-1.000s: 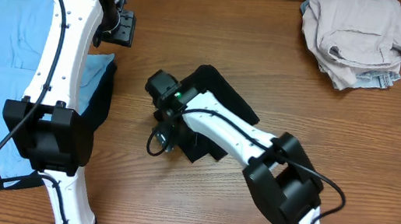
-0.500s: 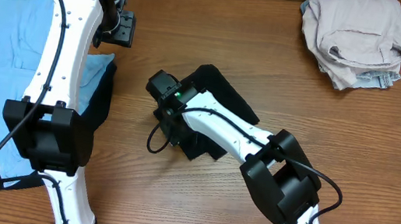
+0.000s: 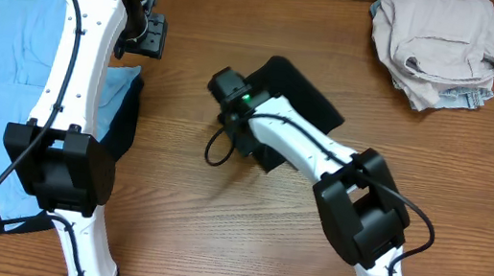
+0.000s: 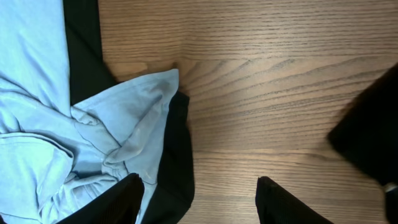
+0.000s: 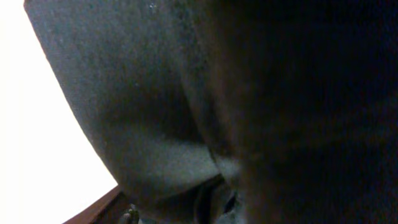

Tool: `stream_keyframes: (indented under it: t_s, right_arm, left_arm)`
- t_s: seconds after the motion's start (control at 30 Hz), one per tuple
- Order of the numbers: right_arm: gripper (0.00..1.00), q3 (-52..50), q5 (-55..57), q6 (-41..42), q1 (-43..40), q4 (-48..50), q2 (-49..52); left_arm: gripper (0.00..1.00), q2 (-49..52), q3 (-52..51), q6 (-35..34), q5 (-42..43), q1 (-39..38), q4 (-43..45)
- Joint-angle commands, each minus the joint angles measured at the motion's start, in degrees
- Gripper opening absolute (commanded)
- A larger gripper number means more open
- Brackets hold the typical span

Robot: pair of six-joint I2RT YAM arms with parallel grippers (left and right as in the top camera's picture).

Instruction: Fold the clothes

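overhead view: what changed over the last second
The right arm swung toward the far edge and to the right. The folded black garment slid the same way with it. Whether it is gripped is hidden. The left arm, the light-blue piece and the beige piece stayed put.

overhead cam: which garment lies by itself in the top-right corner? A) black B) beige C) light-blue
B: the beige garment lies crumpled alone at the top right of the overhead view, while the light-blue piece is at the far left and the black piece is near the middle.
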Motion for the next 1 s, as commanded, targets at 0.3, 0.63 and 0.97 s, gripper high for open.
stream_keyframes:
  t_s: [0.3, 0.63, 0.97]
  right_arm:
    - [0.66, -0.22, 4.48, -2.71, -1.29, -0.59, -5.62]
    - [1.00, -0.39, 9.51, -4.17, -0.63, 2.23, -7.19]
    - [1.00, -2.97, -4.70, -6.73, -3.48, 3.54, -7.02]
  left_arm:
    - [0.62, 0.74, 0.68, 1.14, 0.48, 0.63, 0.61]
    - [0.62, 0.79, 0.68, 1.14, 0.48, 0.63, 1.01]
    - [0.62, 0.79, 0.68, 1.14, 0.52, 0.61, 1.01]
